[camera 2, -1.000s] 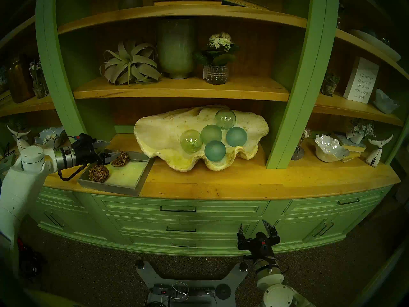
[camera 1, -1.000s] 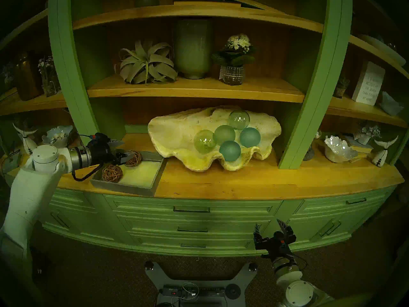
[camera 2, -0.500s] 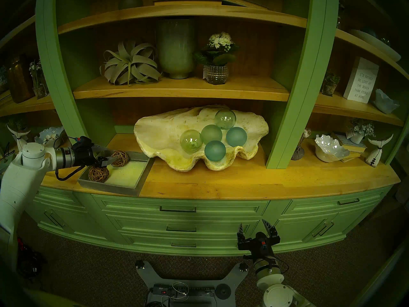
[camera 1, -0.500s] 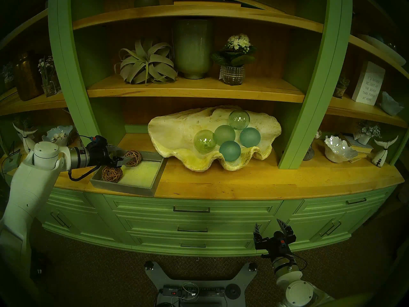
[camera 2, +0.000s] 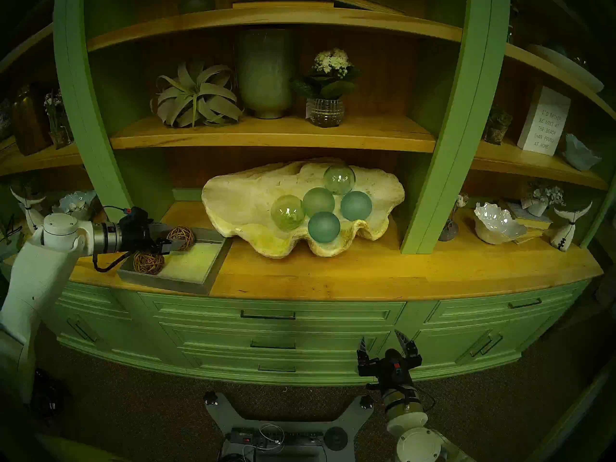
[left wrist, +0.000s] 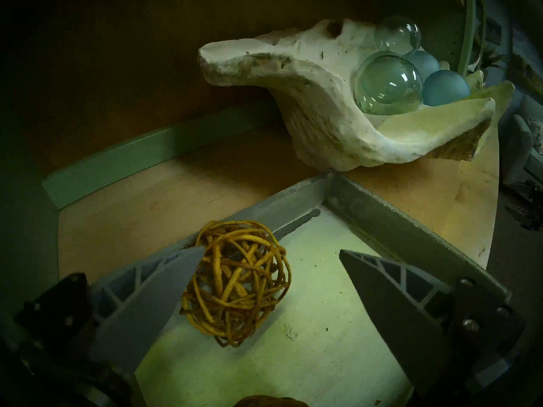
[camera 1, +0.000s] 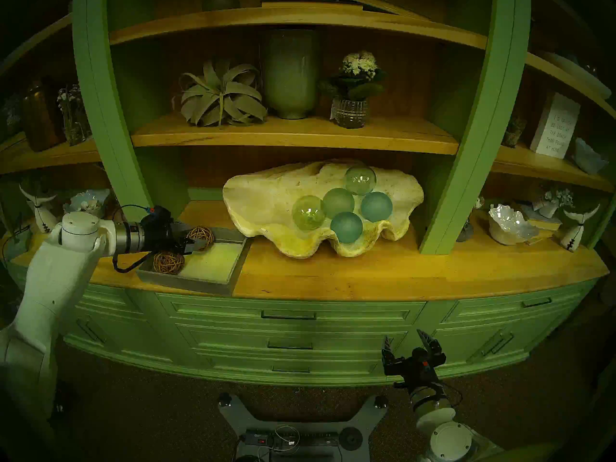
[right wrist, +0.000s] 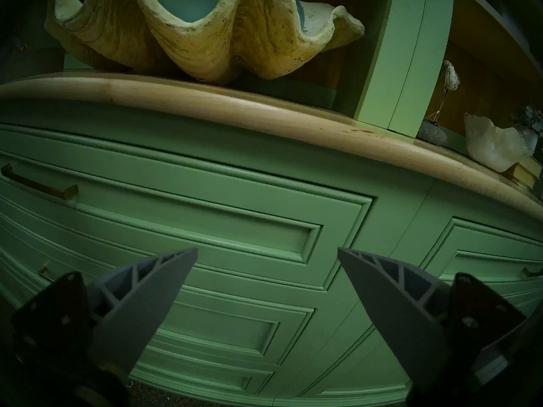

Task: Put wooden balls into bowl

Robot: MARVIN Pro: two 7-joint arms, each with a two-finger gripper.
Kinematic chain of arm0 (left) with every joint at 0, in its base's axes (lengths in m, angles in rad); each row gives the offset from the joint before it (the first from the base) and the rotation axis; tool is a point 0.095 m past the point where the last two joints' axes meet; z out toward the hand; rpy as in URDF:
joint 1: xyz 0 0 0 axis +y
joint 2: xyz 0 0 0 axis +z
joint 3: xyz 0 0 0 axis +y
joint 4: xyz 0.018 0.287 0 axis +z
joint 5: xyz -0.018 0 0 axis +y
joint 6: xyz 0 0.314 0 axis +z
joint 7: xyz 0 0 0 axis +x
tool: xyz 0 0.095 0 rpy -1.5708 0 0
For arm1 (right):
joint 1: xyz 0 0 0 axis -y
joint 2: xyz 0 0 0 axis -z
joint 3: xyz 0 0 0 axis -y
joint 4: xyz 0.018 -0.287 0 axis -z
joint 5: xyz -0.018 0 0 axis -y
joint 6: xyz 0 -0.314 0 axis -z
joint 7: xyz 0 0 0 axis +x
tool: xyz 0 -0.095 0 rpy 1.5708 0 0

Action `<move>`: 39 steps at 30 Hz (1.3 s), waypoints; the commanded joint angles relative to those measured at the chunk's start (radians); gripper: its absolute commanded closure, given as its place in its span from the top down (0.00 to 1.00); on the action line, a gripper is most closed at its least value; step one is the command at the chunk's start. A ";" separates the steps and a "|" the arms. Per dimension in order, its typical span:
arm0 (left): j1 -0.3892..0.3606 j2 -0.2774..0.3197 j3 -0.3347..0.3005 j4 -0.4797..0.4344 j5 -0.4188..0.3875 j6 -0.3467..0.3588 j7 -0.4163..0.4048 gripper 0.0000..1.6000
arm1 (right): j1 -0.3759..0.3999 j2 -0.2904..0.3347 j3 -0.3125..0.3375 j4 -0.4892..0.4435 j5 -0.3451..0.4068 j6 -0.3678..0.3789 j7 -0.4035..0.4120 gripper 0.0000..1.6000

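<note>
- Left claw (left wrist: pixel 269 252) is wide, holding nothing, low over the tray (camera 1: pixel 213 286), reaching in from the tray's left side.
- Far ball (left wrist: pixel 236 281) sits betw. its fingers: one finger (left wrist: pixel 152 292) touches or nearly touches the ball's side, other finger (left wrist: pixel 390 303) is well apart from it. Ball rests on the tray floor near the back wall.
- Near ball (camera 1: pixel 168 262) lies in the tray's front-left corner, just under the claw's wrist, apart from the far ball.
- Tray sits on the counter (camera 1: pixel 400 278), its far right corner touching or almost touching the shell (camera 1: pixel 263 198).
- Shell stands mid-counter w/ five glass balls (camera 1: pixel 338 203) clustered in its right half; left half bare. No woven ball inside.
- Right claw (camera 1: pixel 405 341) is wide too, holding nothing, fingers pointing forward, low in front of the drawers (right wrist: pixel 205 221), well apart from tray and shell.
</note>
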 commanded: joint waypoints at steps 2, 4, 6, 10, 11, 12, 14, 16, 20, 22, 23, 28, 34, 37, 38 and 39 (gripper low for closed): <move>-0.127 -0.029 0.013 0.054 0.032 -0.028 -0.021 1.00 | 0.005 0.001 0.003 -0.031 -0.002 -0.007 -0.001 1.00; -0.138 -0.034 0.014 0.060 0.040 -0.033 -0.029 1.00 | 0.005 0.001 0.003 -0.031 -0.002 -0.007 -0.001 1.00; -0.149 -0.039 0.019 0.069 0.051 -0.039 -0.039 1.00 | 0.005 0.001 0.003 -0.032 -0.001 -0.007 -0.001 1.00; -0.195 -0.048 0.050 0.116 0.074 -0.054 -0.072 1.00 | 0.004 0.001 0.003 -0.033 -0.001 -0.006 -0.001 1.00; -0.180 -0.047 0.039 0.104 0.077 -0.056 -0.072 1.00 | 0.004 0.001 0.003 -0.033 -0.001 -0.006 -0.001 1.00; -0.206 -0.046 0.058 0.132 0.086 -0.064 -0.088 1.00 | 0.004 0.001 0.003 -0.034 -0.001 -0.006 -0.001 1.00; -0.205 -0.046 0.056 0.138 0.095 -0.074 -0.098 1.00 | 0.004 0.001 0.003 -0.034 -0.001 -0.006 -0.001 1.00; -0.233 -0.044 0.077 0.169 0.104 -0.088 -0.120 1.00 | 0.003 0.001 0.003 -0.035 -0.001 -0.006 -0.001 1.00; -0.229 -0.018 0.081 0.138 0.126 -0.107 -0.129 1.00 | 0.003 0.001 0.003 -0.035 -0.001 -0.006 -0.001 1.00; -0.217 0.000 0.079 0.110 0.133 -0.111 -0.131 1.00 | 0.003 0.001 0.003 -0.034 -0.001 -0.006 -0.001 1.00; -0.211 0.007 0.077 0.099 0.133 -0.111 -0.134 1.00 | 0.004 0.001 0.003 -0.034 -0.001 -0.006 -0.001 1.00; -0.150 0.051 0.053 0.021 0.138 -0.107 -0.124 1.00 | 0.003 0.001 0.003 -0.035 -0.001 -0.005 -0.001 1.00; -0.063 0.098 0.007 -0.065 0.126 -0.084 -0.112 1.00 | 0.003 0.002 0.003 -0.036 -0.001 -0.005 -0.001 1.00; -0.033 0.093 -0.019 -0.048 0.109 -0.081 -0.100 1.00 | 0.002 0.002 0.004 -0.037 -0.001 -0.004 -0.001 1.00; -0.033 0.093 -0.019 -0.048 0.109 -0.081 -0.100 1.00 | 0.002 0.002 0.004 -0.037 -0.001 -0.004 -0.001 1.00; -0.029 0.090 -0.022 -0.042 0.108 -0.088 -0.097 1.00 | 0.002 0.002 0.004 -0.037 0.000 -0.004 -0.001 1.00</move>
